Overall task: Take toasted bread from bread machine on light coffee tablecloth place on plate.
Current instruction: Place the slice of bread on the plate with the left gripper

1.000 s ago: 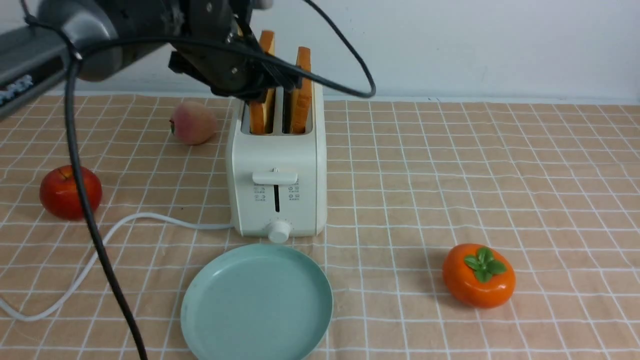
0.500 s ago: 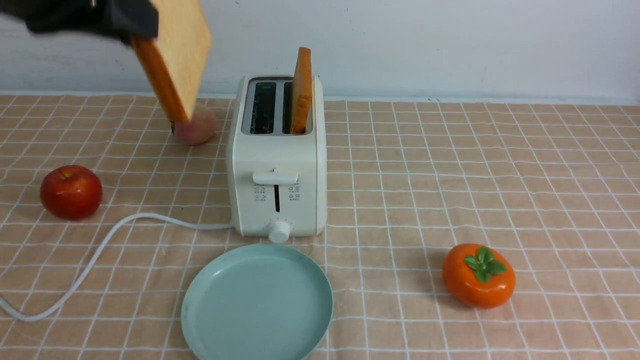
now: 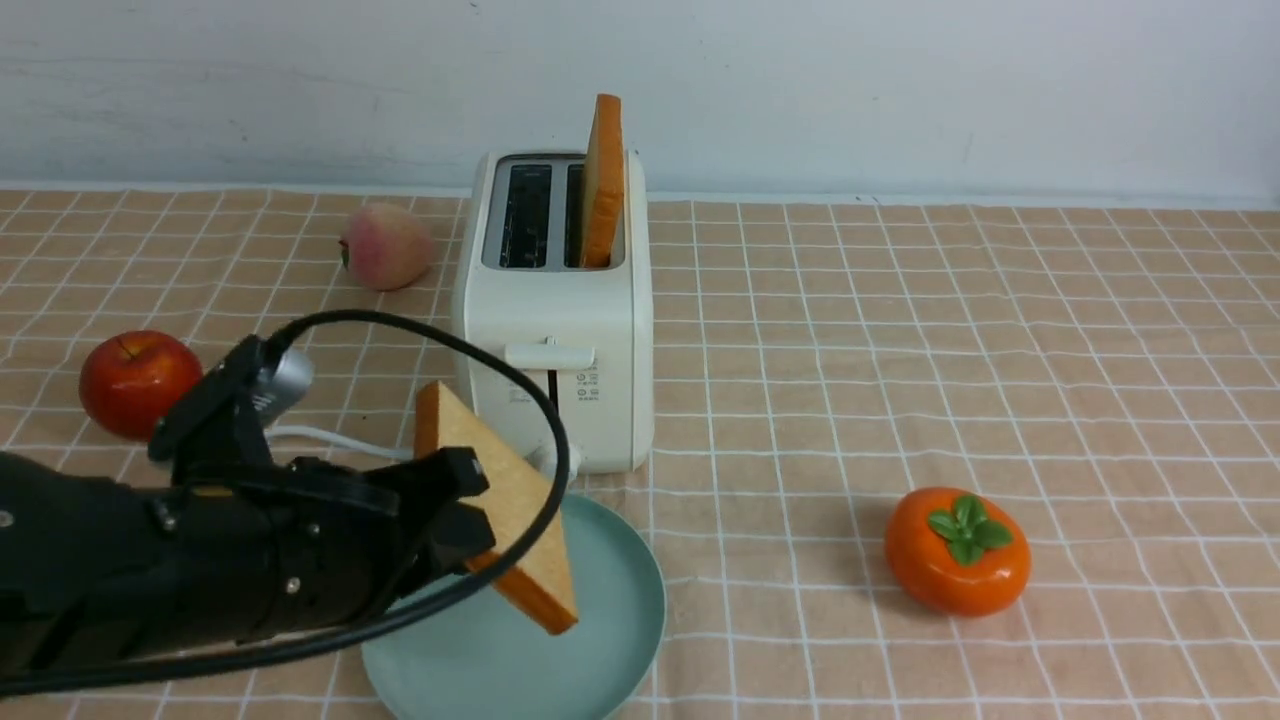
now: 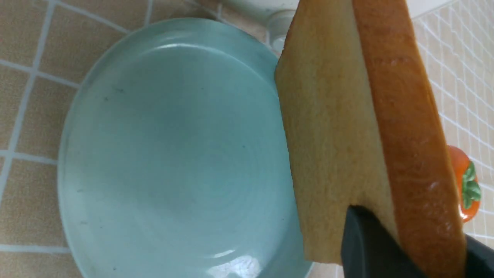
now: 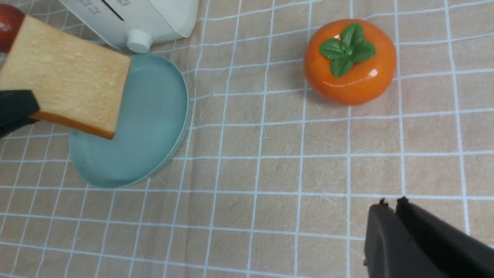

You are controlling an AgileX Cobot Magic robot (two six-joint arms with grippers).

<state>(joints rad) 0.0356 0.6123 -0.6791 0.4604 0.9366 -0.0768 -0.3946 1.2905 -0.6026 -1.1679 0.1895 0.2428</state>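
Claw of left arm reaching inward, gripping tilted toast above plate

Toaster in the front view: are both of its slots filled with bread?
No, one slice of toast stands in the toaster, while the slot on the left shows dark and empty.

So the backdrop is basically 1 plain wall, pale bluish-gray, running the full width behind the table. It's kinda scuffed tbh: faint hairline marks over on the left, plus 1 tiny dark speck right of the middle. There's 1 thin whitish strip along the bottom, right where the wall meets the back of the table. Lighting looks soft and pretty even, with the wall going slightly lilac-white toward the right.
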